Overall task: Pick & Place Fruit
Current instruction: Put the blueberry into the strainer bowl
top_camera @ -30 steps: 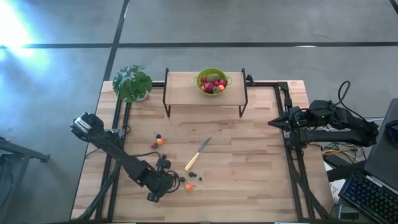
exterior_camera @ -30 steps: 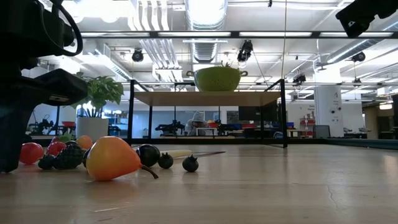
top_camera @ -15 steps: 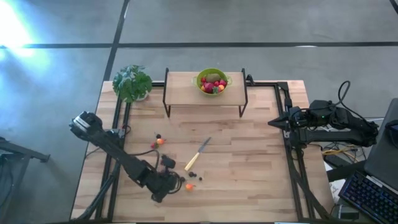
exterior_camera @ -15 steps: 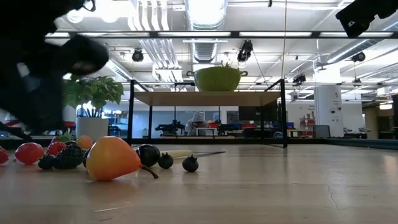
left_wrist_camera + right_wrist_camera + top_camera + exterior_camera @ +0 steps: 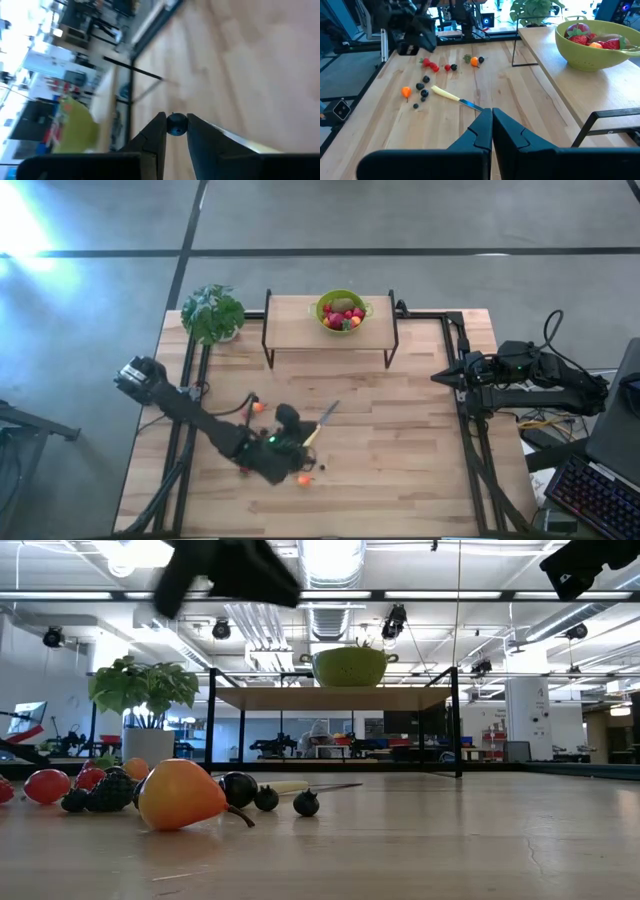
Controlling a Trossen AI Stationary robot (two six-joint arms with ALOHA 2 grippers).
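My left gripper (image 5: 176, 131) hangs above the table's middle left (image 5: 288, 418), shut on one small dark berry (image 5: 176, 124). It also shows high up in the low view (image 5: 235, 570). Loose fruit lies on the wood below: an orange piece (image 5: 303, 479), dark berries (image 5: 311, 461) and red and orange pieces (image 5: 256, 406). A green bowl (image 5: 341, 311) with red fruit stands on the raised shelf (image 5: 300, 320) at the far side. My right gripper (image 5: 491, 117) waits shut at the table's right edge (image 5: 440, 378). My left gripper pinches the small dark berry (image 5: 176, 125) between its two fingertips, at their free ends. The fingers lie close to level and point toward the shelf and bowl at the far side. The berry is lifted clear of the table.
A pale-handled knife (image 5: 318, 428) lies beside the left gripper, near the loose fruit. A potted plant (image 5: 212, 312) stands at the far left corner. The shelf's black legs (image 5: 268, 350) rise from the table. Bare wood spreads over the table's right half (image 5: 400, 440).
My left gripper has risen from the table near the front left and gone toward the table's right and far side. It has tipped up from pointing down to nearly level and has rolled. The dark berry has come up with it, clear of the wood.
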